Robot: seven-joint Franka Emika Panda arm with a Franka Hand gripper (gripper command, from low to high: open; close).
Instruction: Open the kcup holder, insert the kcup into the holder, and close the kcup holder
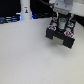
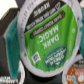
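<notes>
one pod fills nearly the whole wrist view: the kcup, green foil lid with white lettering and a white rim, very close to the camera. the jaws hang over the holder in the exterior view, but neither picture shows them plainly; dark shapes flank the pod in the wrist view, so my guess is that they are clamped on it, yet i cannot tell for sure, since the pod might equally sit in a slot just beneath the camera.

outward from there, the kcup holder is a black boxy unit at about two o'clock on the worktop, directly under the arm. its front seems to jut forward towards five o'clock, which could be a drawer pulled out, though the picture is too blurred to settle that. dark pods with pale tops seem to sit on it.

farther off, at about eleven o'clock, a tall white post stands at the back edge, well apart from the holder.

as for progress, i judge the task to be in its middle: the pod is at or just above the holder, so insertion is under way or about to finish. closing the holder is not yet done.
</notes>
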